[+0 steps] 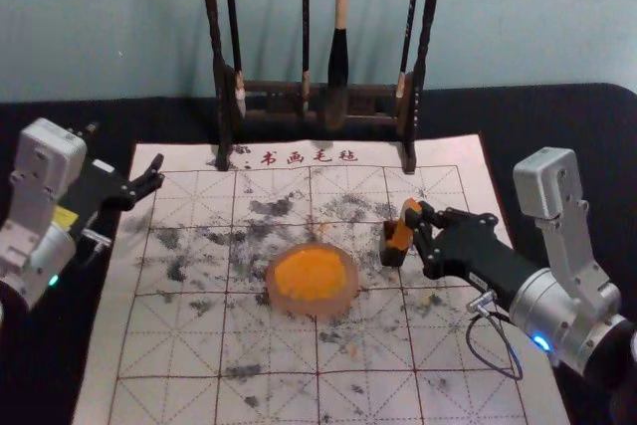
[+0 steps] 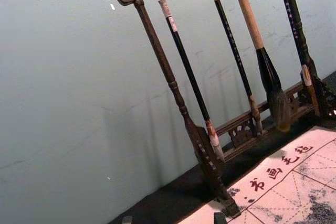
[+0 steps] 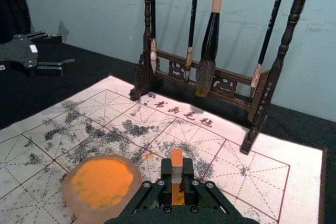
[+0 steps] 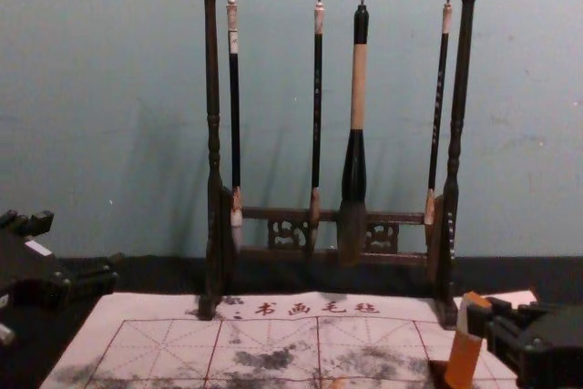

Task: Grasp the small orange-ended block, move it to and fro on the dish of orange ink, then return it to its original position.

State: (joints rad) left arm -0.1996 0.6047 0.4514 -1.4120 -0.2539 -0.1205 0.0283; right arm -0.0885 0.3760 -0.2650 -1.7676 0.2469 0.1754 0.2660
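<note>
Orange-and-white, the small rectangular block (image 1: 402, 234) is pinched by the black right gripper (image 1: 413, 220) at the dark box (image 1: 392, 253), right of the round pink dish (image 1: 343, 305) in the head view; the parked left gripper (image 1: 157, 172), at left, is spread. Grasping is done; whether inking is cannot be told. In the right wrist view, the block is clamped between 2 fingertips.

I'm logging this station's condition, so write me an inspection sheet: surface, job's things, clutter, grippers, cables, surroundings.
Surface: gridded mat with dark smudges, lying on a black tabletop.
Job's things: dish holds orange ink; orange-ended block is in the right gripper, by a small dark holder; contact with the holder can't be told.
Clutter: brush rack with four hanging brushes at the mat's far edge.
Grippers: right shut on the block; left open, off to the left.
Cables: a loop hangs by the right wrist.
Surroundings: plain wall behind.
</note>
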